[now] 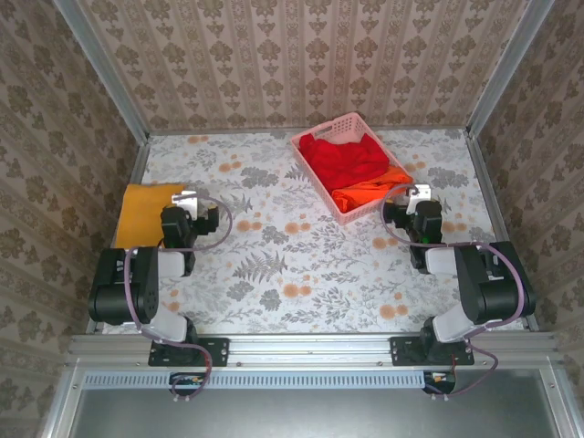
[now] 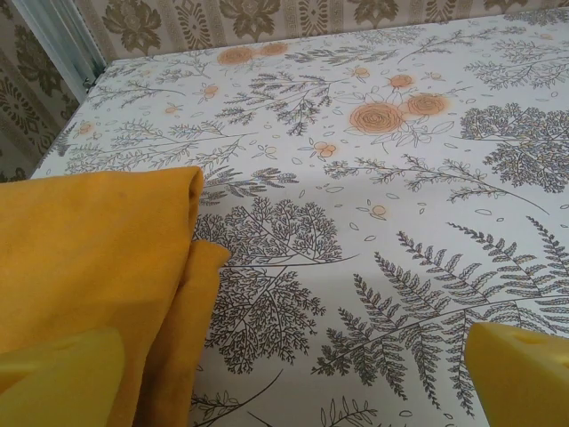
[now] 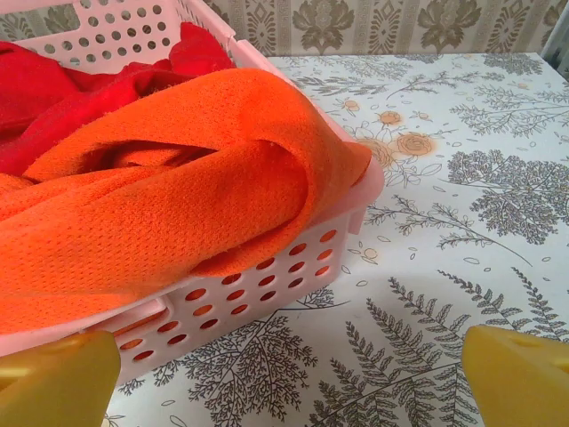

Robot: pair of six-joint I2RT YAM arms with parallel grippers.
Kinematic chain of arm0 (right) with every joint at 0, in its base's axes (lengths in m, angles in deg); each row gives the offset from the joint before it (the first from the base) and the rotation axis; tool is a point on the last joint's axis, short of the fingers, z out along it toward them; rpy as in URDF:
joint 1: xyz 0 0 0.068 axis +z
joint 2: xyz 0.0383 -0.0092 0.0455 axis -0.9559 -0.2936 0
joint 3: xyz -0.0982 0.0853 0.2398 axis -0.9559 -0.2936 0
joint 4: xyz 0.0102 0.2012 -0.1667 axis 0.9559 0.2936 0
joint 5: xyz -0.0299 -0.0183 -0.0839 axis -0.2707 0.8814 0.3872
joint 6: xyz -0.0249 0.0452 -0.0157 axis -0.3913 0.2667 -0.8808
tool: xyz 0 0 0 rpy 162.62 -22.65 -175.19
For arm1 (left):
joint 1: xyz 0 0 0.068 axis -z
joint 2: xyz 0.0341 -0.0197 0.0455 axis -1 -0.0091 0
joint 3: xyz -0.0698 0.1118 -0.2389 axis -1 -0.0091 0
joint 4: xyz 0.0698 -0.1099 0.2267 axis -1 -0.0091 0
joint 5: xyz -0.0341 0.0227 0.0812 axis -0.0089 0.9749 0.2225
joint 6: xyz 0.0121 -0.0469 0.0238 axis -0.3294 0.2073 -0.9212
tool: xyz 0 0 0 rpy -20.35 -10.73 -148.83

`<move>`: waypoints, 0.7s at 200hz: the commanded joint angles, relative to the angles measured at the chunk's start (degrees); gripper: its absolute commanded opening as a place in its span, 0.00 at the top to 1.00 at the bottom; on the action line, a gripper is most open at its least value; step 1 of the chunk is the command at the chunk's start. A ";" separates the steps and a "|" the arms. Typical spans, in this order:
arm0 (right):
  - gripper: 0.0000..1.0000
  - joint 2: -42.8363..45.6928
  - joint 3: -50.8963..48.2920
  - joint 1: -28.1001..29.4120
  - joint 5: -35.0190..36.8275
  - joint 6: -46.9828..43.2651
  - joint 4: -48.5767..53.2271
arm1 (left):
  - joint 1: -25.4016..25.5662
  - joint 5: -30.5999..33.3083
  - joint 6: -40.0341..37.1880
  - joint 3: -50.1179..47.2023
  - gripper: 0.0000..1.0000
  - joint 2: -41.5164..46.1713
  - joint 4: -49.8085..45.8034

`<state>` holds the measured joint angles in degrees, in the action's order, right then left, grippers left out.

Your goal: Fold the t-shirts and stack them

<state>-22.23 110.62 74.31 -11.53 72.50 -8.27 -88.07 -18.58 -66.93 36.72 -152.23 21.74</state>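
A mustard-yellow t-shirt [image 1: 149, 213] lies folded flat at the left of the table; its folded edge [image 2: 98, 258] fills the left of the left wrist view. My left gripper [image 1: 187, 199] hovers at its right edge, open, nothing between its yellow fingertips [image 2: 62, 378]. A red t-shirt [image 1: 342, 157] and an orange t-shirt [image 1: 365, 193] lie crumpled in the pink basket [image 1: 339, 123]. The orange t-shirt [image 3: 178, 187] drapes over the basket's rim, the red t-shirt [image 3: 53, 89] behind it. My right gripper [image 1: 415, 193] stands open just right of the basket's near corner, holding nothing.
The pink basket [image 3: 258, 285] sits at the back centre-right of the floral tablecloth [image 1: 292, 265]. Metal frame posts and wallpapered walls enclose the table on three sides. Open tablecloth stretches between the two arms.
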 commanded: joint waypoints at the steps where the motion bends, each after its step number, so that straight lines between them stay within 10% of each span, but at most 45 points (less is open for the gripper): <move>1: 0.00 -0.32 -0.42 0.10 0.57 0.55 -1.98 | -0.44 0.41 0.65 1.29 0.00 -0.50 -0.68; 140: 0.00 -0.25 -0.47 -0.05 0.30 0.61 -1.85 | -0.50 0.32 0.70 1.29 0.00 -0.41 -0.66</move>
<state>-22.23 110.62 74.31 -11.55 72.50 -8.27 -88.07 -18.58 -66.93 36.72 -152.23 21.74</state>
